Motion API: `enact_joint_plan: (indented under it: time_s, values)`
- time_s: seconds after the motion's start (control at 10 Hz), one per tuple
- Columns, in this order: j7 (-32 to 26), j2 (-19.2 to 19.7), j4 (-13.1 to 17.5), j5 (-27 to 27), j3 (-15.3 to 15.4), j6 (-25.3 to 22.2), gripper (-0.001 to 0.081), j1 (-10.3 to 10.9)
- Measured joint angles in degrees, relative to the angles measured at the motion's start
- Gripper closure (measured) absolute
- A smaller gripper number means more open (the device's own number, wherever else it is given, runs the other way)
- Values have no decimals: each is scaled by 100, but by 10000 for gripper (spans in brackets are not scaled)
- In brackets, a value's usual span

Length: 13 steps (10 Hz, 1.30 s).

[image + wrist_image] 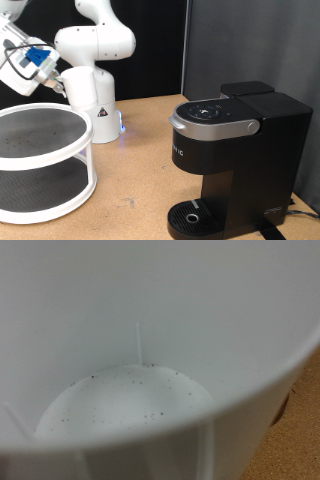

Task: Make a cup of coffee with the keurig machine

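Observation:
My gripper (45, 78) is at the exterior view's top left, in the air above the white round shelf. A white shape at the hand looks like the cup (20, 80), carried off the table. The wrist view is filled by the cup's white inside (130, 400), with a speckled bottom and the rim close to the camera; my fingers do not show there. The keurig machine (235, 160) stands at the exterior view's right, black with a silver-grey handle band (210, 125). Its lid is closed and its drip base (192, 215) holds nothing.
A white two-tier round shelf (85, 160) with dark mesh floors stands at the exterior view's left, under the gripper. The robot's white base (92, 100) is behind it. The cork table (135, 195) lies between shelf and machine. A black curtain hangs behind.

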Motion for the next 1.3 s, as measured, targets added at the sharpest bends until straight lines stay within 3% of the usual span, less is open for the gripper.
enact_joint_plan:
  time_s: [0.3, 0.7, 0.9, 1.2, 1.3]
  values:
    - [552, 6, -294, 585, 527, 907, 739, 134]
    - [642, 16, -435, 1542, 971, 1804, 739, 624]
    - [613, 15, -436, 1690, 1078, 2039, 739, 788]
    - [660, 24, -456, 1752, 1053, 1961, 739, 796]
    - [704, 76, -519, 1825, 1122, 2140, 739, 831]
